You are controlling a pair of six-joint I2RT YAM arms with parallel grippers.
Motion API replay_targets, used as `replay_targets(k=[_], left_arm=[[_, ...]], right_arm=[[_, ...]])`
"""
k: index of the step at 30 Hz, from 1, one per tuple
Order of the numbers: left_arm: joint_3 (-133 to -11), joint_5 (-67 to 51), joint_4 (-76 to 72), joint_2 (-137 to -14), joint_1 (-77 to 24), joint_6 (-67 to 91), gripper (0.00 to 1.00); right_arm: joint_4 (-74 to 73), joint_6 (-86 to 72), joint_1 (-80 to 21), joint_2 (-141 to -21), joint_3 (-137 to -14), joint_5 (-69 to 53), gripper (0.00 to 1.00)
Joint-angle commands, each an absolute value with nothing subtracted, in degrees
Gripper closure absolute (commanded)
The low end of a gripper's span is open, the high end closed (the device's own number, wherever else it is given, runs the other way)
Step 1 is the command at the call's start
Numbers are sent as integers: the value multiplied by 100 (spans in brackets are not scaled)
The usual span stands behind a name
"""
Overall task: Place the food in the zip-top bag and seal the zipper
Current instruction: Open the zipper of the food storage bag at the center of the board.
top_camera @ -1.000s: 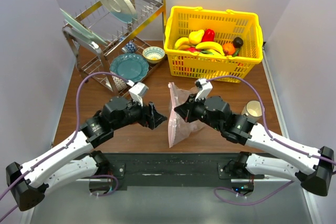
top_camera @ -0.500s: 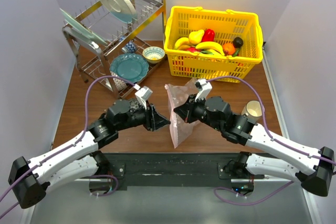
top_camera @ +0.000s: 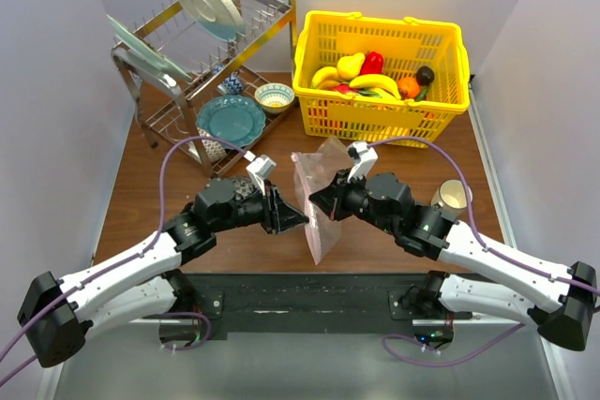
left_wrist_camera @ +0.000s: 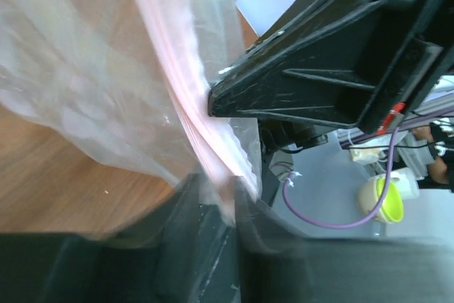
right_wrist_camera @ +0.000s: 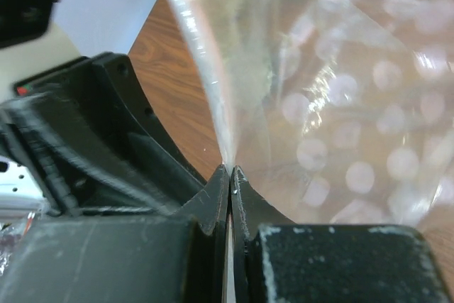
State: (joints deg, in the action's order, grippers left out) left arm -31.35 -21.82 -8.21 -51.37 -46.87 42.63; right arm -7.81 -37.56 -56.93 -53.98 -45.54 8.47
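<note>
Looking at the middle of the bench [top_camera: 127, 203], we find the bag [top_camera: 319, 236] hanging upright between the two arms, its lower end close to the near edge. The right gripper [right_wrist_camera: 228, 175] is clenched on a thin fold of the clear plastic, its fingers pressed together with the film caught between them. The left gripper [top_camera: 298, 220] sits against the bag's left side. From its wrist we see the pink zipper [left_wrist_camera: 186, 104] run down into the narrow gap between its fingers, but blur there keeps us from telling whether they pinch it. The food [top_camera: 375, 81] lies piled in the yellow basket [top_camera: 380, 21] at the far right, well apart from the bag.
</note>
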Motion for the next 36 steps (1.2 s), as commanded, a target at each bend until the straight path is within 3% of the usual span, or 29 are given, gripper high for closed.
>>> replay_targets(k=[1, 2, 5, 7, 14, 18, 21, 25, 36], left_arm=[[-3076, -2426, -1345, -5256, -4658, 4342, 92], [-3059, -2400, -1353, -5247, -4650, 4342, 98], [-3041, -2312, -1345, -5160, -4658, 4368, 100], [-3059, -2215, -1266, -5045, -4649, 4342, 100], [-3103, -1934, -853, -4860, -4658, 4096, 100], [-3190, -1811, -616, -4843, -4658, 3930, 100], [-3322, -1512, -239, -4869, -4658, 3745, 100], [-3366, -1415, -79, -4904, -4658, 3612, 100], [-3480, -1547, -263, -4913, -4658, 3568, 100]], right_arm=[[-466, -3788, -5678, -5282, -4553, 782, 100], [-466, -3788, -5686, -5274, -4544, 791, 99], [-510, -3788, -5686, -5265, -4553, 809, 97], [-553, -3762, -5695, -5265, -4570, 809, 82], [-598, -3700, -5687, -5300, -4570, 721, 64], [-659, -3613, -5695, -5353, -4605, 694, 35], [-851, -3437, -5687, -5423, -4728, 685, 27], [-1563, -3227, -5739, -5730, -5071, 861, 28], [-1459, -3111, -5880, -5967, -5299, 571, 32]])
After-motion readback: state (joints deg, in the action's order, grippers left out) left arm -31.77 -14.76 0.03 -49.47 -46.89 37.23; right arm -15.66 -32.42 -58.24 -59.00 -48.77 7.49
